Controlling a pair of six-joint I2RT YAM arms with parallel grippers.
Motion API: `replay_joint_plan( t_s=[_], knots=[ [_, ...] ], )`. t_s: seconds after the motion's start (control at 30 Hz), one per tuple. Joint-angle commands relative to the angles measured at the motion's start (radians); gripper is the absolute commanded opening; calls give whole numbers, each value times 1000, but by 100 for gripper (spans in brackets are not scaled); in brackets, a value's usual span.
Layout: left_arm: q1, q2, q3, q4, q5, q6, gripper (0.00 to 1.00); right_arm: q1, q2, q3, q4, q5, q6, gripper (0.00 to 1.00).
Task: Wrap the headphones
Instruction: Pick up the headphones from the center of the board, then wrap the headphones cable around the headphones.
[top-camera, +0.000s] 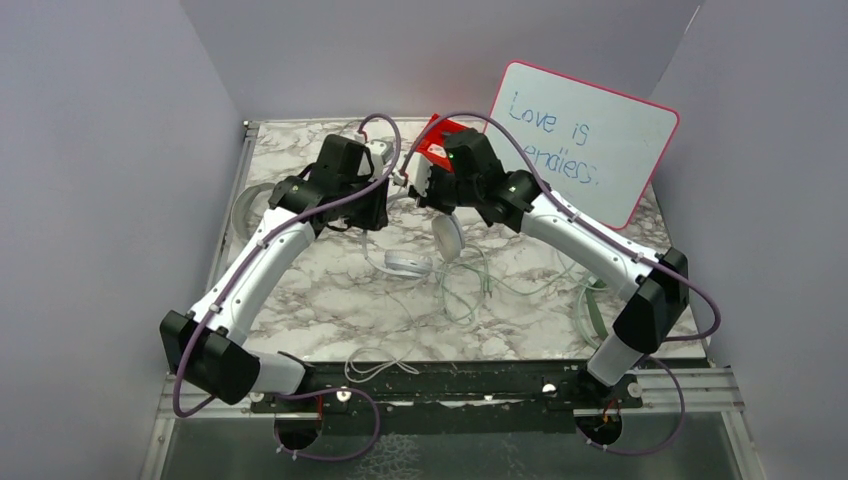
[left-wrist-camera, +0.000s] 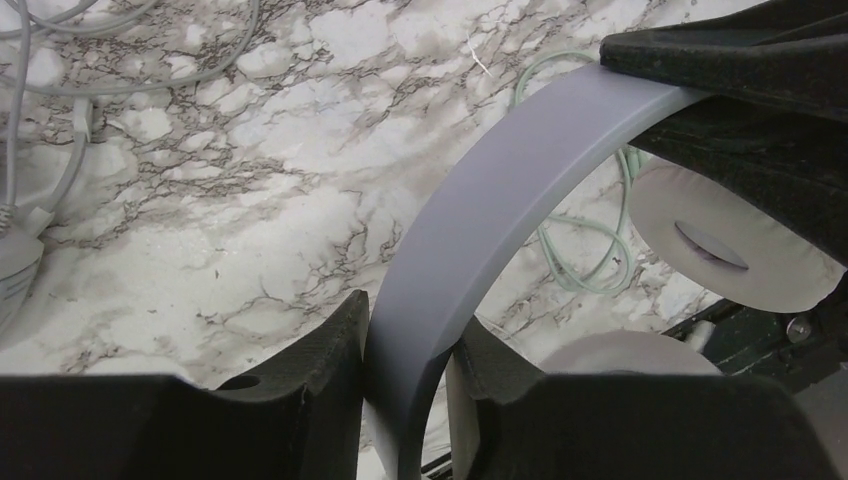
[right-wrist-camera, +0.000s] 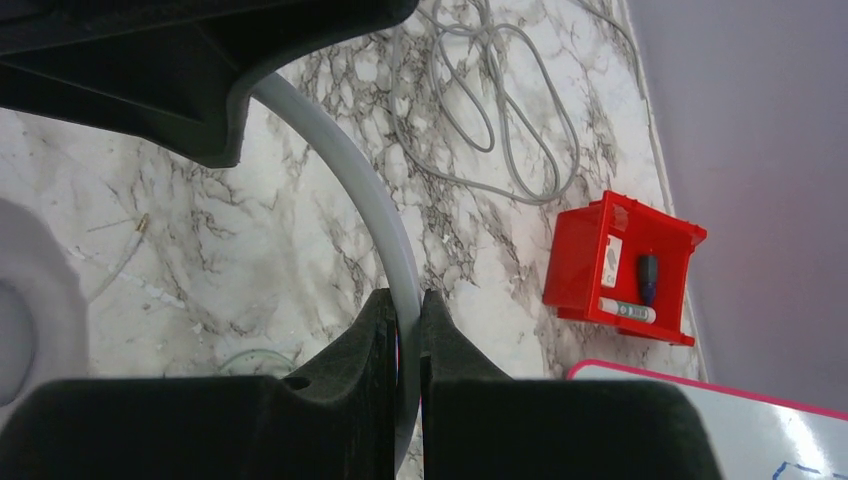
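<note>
Headphones (left-wrist-camera: 500, 190) clamped by left end effector (left-wrist-camera: 410, 325), clear only wrist-side.

Even diffuse overhead light, moderately bright, faint soft shadows on table (top-camera: 330, 300), plain lavender wall (right-wrist-camera: 740, 150) beside bin (right-wrist-camera: 580, 262), near fingers (left-wrist-camera: 300, 400) in wrist views dark, slightly blurred, top view sharp.

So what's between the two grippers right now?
The headphones: the headband arcs from the left gripper to the right gripper, clearest in the left wrist view.
</note>
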Motion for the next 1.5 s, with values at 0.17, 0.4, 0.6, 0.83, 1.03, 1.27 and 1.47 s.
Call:
replay_joint_plan(
  t_s=[0.17, 0.4, 0.6, 0.83, 1.03, 1.27, 1.47],
  knots=[
    [-1, -21, 1, 105, -62, -10, 0, 44, 3, 25, -12, 39, 16, 1],
    [-2, -141, -90, 238, -205, -38, 0, 43, -46, 40, 23, 268, 370, 64],
    [-2, -243, -181, 393, -302, 8, 0, 43, -203, -41, 23, 118, 503, 93],
    [-1, -255, -184, 461, -371, 59, 0, 43, -350, -160, 176, -251, 416, 100],
    [-1, -239, -146, 470, -357, 64, 0, 44, -264, -65, 154, -398, 292, 100],
    [-1, -228, -143, 467, -355, 50, 0, 83, -135, 31, 144, -354, 211, 99],
    [-1, -189, -74, 384, -466, -4, 0, 213, -75, -17, 96, -36, 144, 93]
  ],
)
